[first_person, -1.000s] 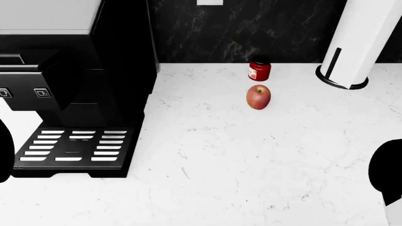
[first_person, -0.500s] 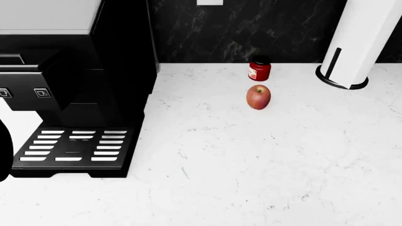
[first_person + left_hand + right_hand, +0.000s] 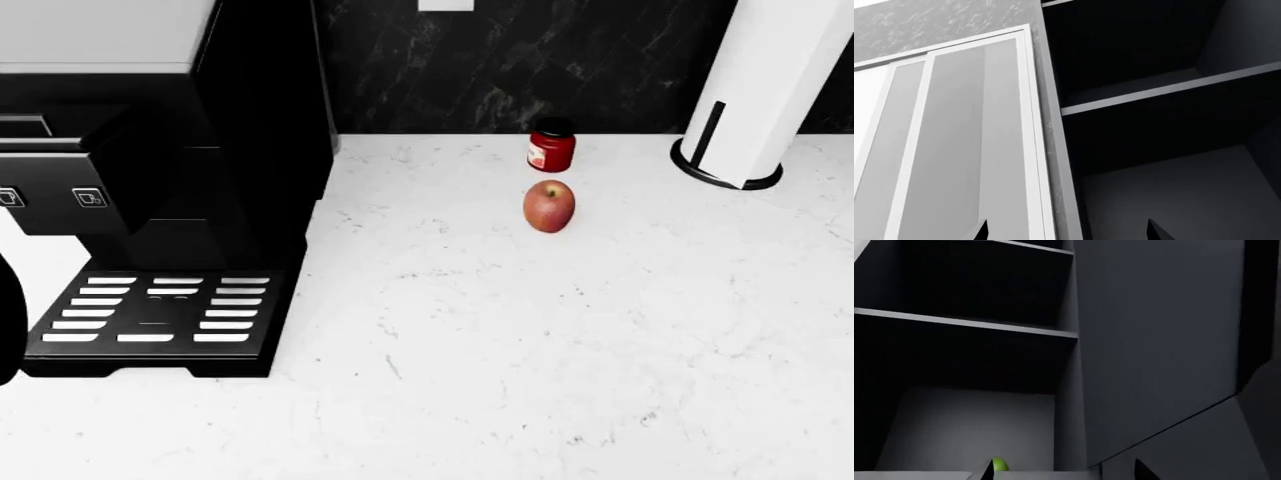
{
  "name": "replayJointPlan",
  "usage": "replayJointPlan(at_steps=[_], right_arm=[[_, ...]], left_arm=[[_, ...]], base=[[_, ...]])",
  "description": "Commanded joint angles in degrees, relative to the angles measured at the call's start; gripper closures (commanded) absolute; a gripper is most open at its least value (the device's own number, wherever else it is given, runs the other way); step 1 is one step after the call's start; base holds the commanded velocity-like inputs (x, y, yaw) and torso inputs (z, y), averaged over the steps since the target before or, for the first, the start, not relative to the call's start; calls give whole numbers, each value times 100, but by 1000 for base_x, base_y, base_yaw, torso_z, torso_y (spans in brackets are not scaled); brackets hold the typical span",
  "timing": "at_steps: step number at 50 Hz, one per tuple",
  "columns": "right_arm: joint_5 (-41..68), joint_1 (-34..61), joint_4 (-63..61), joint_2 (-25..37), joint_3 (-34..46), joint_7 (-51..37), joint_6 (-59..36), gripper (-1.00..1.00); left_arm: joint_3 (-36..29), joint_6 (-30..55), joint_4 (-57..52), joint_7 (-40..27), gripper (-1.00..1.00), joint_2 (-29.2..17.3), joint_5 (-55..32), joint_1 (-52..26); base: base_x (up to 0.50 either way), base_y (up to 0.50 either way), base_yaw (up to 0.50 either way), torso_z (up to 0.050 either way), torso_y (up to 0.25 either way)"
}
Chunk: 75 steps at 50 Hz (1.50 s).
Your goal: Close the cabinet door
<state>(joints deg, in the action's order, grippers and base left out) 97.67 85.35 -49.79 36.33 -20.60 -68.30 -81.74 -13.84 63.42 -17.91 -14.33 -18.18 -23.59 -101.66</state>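
A: Starting with the left wrist view: the cabinet [image 3: 1154, 125] stands open, its dark interior and one shelf board [image 3: 1167, 87] exposed. The left gripper [image 3: 1066, 231] shows only two finger tips [image 3: 982, 231] at the frame edge, set well apart, so the fingers are spread and pinch nothing. A pale panelled door [image 3: 961, 145] on the neighbouring cabinet lies beyond one finger and looks shut.

B: So the task is not done?

A: By this view, no. The opening faces the fingers with nothing touching it.

B: And the head view?

A: It shows neither the cabinet nor any fingers. On the white surface [image 3: 561, 340] sit an apple [image 3: 549, 205], a red jar [image 3: 551, 146], a coffee machine [image 3: 160, 190] and a white paper towel holder [image 3: 761, 90].

B: The right wrist view?

A: There the open cabinet door [image 3: 1161, 345] appears as a flat dark panel beyond the right gripper [image 3: 1062, 471], swung out so that its face stands roughly square to the opening and its long axis runs up and down. The right finger tips [image 3: 1139, 471] are also spread, touching nothing. A small green object [image 3: 999, 465] peeks just beside one finger; what it is cannot be told.

B: What is left?

A: Seemingly everything: reaching the panel and pushing it round onto the opening.
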Motion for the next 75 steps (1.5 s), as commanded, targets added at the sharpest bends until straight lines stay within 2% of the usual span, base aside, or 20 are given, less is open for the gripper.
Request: replayJointPlan(at_steps=[1, 16, 31, 63, 69, 72, 75], right_arm=[[206, -336, -105, 159, -151, -68, 163, -100], [-147, -589, -103, 293, -430, 298, 151, -100], [-74, -592, 121, 868, -749, 264, 260, -100], [52, -1857, -23, 1510, -2480, 578, 191, -100], [173, -1972, 150, 1682, -2624, 461, 248, -100], [329, -2092, 403, 1972, -2480, -144, 325, -100], [425, -2211, 509, 2037, -2680, -165, 302, -100]], left_arm=[[-20, -16, 10, -12, -100, -3, -15, 8], [-52, -81, 65, -17, -100, -16, -16, 28], [-110, -160, 150, -44, -100, 36, -7, 14], [-284, -191, 237, -69, -100, 136, -38, -68], [-299, -197, 272, -75, -100, 153, -45, -99], [-323, -188, 236, -82, -100, 152, -52, -71], [-306, -186, 221, -102, -100, 159, -65, -28]], base=[[0, 0, 0, 0, 0], [0, 0, 0, 0, 0], [0, 0, 0, 0, 0], [0, 0, 0, 0, 0], [0, 0, 0, 0, 0], [0, 0, 0, 0, 0], [0, 0, 0, 0, 0]])
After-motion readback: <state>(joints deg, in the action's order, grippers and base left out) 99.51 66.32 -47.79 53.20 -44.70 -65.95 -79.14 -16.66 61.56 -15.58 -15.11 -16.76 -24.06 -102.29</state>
